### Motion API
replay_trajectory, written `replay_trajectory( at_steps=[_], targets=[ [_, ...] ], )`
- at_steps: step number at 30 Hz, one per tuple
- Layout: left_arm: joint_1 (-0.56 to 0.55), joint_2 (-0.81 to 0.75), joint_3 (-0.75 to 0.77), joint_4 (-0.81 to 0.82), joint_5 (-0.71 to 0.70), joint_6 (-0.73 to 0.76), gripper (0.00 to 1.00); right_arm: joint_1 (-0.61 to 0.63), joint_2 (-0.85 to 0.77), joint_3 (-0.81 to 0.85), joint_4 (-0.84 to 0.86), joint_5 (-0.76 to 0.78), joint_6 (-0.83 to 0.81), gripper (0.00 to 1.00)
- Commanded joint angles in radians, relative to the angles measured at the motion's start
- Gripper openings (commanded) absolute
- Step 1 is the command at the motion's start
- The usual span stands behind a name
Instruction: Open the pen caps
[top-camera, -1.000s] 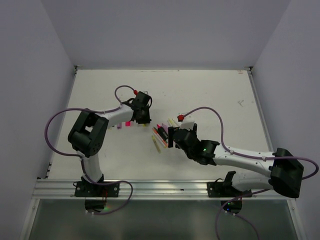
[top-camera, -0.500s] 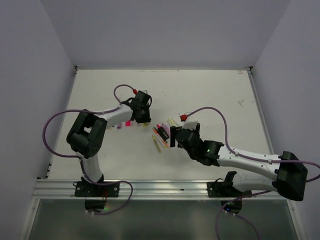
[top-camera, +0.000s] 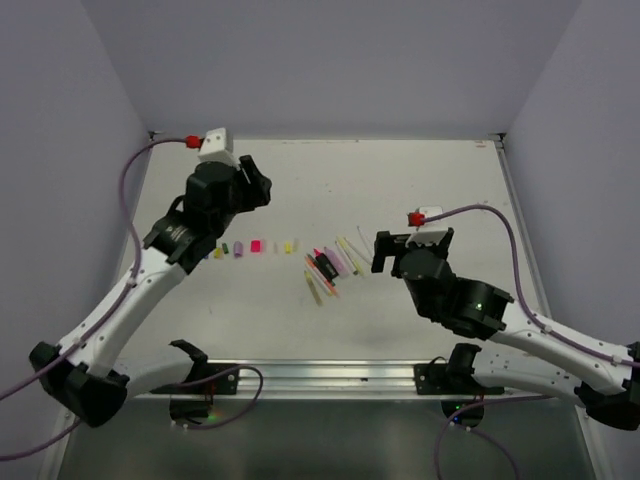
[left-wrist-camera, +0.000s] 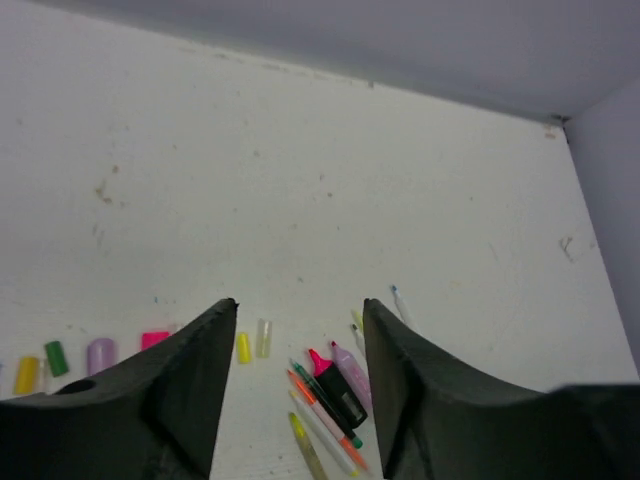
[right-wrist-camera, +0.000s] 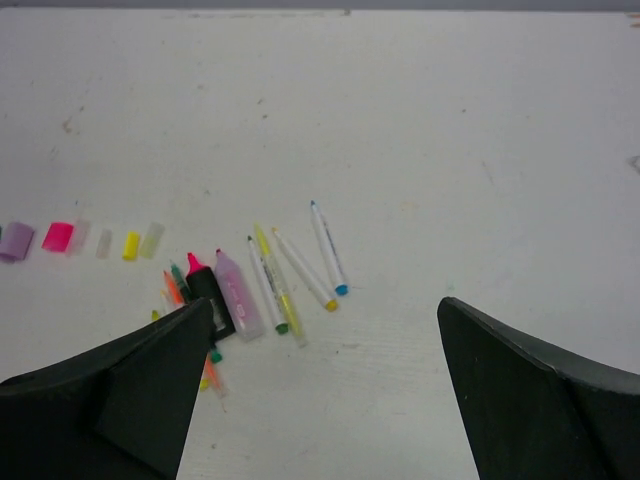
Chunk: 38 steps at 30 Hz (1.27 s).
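White arm links (top-camera: 560, 340), black joints (top-camera: 460, 300), lilac cables (top-camera: 128, 190), red connectors (top-camera: 190, 141)

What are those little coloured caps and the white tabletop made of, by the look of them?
The pen caps look like moulded plastic: solid bright colours, a couple pale and translucent. The tabletop seems a matte white painted or laminated board, scuffed and speckled; which, I cannot tell.

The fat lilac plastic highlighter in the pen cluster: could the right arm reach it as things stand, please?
Probably yes. The right gripper hangs open nearby, nothing covers the fat lilac highlighter, though a black-and-pink marker lies close beside it.
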Motion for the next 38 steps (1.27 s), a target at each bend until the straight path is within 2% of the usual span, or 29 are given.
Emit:
replay_trajectory(
  at_steps=[1, 2, 3, 5, 6, 9, 16, 22, 38],
  targets=[
    [-0.001, -0.199, 0.015, -0.092, -0.233, 0.098, 0.61, -0.003, -0.125, 0.09, -0.108, 0.158, -0.112, 0.99],
    [-0.003, -0.237, 0.008, -0.1, -0.258, 0.114, 0.63, -0.003, -0.147, 0.109, -0.116, 0.166, -0.131, 0.98],
    [-0.003, -0.273, 0.002, -0.108, -0.284, 0.126, 0.72, -0.004, -0.17, 0.117, -0.118, 0.175, -0.155, 0.99],
    [-0.003, -0.378, -0.018, -0.128, -0.351, 0.167, 0.81, -0.003, -0.233, 0.133, -0.132, 0.195, -0.215, 0.99],
    [-0.003, -0.409, -0.025, -0.135, -0.376, 0.181, 0.88, -0.003, -0.254, 0.146, -0.144, 0.206, -0.229, 0.99],
    [-0.003, -0.521, -0.044, -0.181, -0.474, 0.227, 0.97, -0.003, -0.326, 0.165, -0.173, 0.248, -0.264, 0.99],
    [-0.003, -0.77, -0.094, -0.226, -0.615, 0.296, 1.0, -0.004, -0.478, 0.159, -0.195, 0.266, -0.344, 0.98],
    [-0.005, -0.884, -0.137, -0.226, -0.681, 0.299, 1.0, -0.004, -0.563, 0.143, -0.211, 0.26, -0.359, 0.99],
    [-0.005, -0.914, -0.148, -0.27, -0.712, 0.269, 1.0, -0.001, -0.586, 0.123, -0.224, 0.223, -0.361, 0.99]
  ],
)
